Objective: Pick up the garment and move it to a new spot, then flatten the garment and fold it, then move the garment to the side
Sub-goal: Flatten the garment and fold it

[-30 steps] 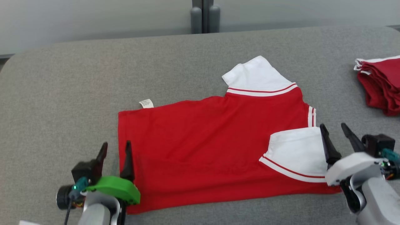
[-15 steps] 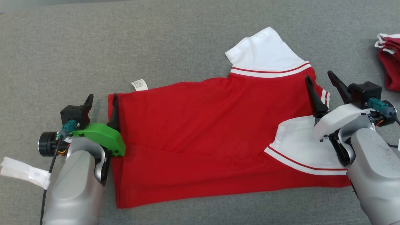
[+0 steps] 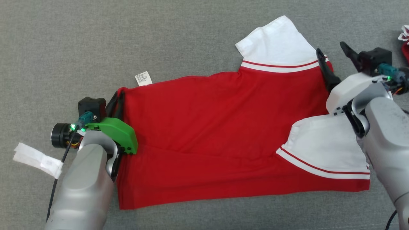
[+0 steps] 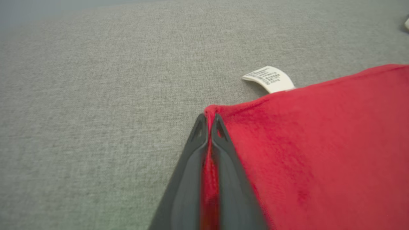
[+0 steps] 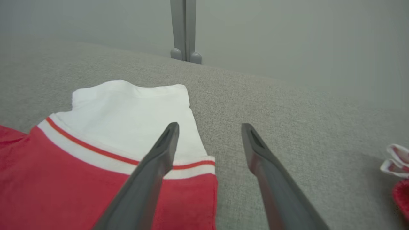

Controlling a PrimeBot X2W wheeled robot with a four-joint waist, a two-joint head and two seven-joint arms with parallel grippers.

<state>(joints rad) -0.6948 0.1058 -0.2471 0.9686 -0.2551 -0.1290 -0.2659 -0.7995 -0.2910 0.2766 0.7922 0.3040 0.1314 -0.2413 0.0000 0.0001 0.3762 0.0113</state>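
The garment [image 3: 207, 127] is a red shirt with white sleeves, lying flat on the grey table [image 3: 80, 38], hem to the left. A white label [image 3: 143, 78] sticks out at its far left corner. My left gripper [image 3: 116, 95] is shut on that far hem corner; in the left wrist view red cloth [image 4: 319, 143] is pinched between the fingers of the left gripper [image 4: 207, 119]. My right gripper [image 3: 331, 48] stands open at the shirt's far right corner. In the right wrist view, one finger [image 5: 159, 159] of the right gripper [image 5: 210, 125] lies over the white sleeve [image 5: 127, 111], the other over bare table.
Another red and white garment pile [image 3: 405, 41] lies at the right edge of the table, also seen as a pile [image 5: 399, 179] in the right wrist view. A grey post [image 5: 185, 32] stands behind the table's far edge. A white tape tag [image 3: 36, 159] hangs from my left arm's cable.
The head camera has tilted down. My left gripper has closed on the hem corner. My right gripper has moved farther up the shirt's right edge, still open.
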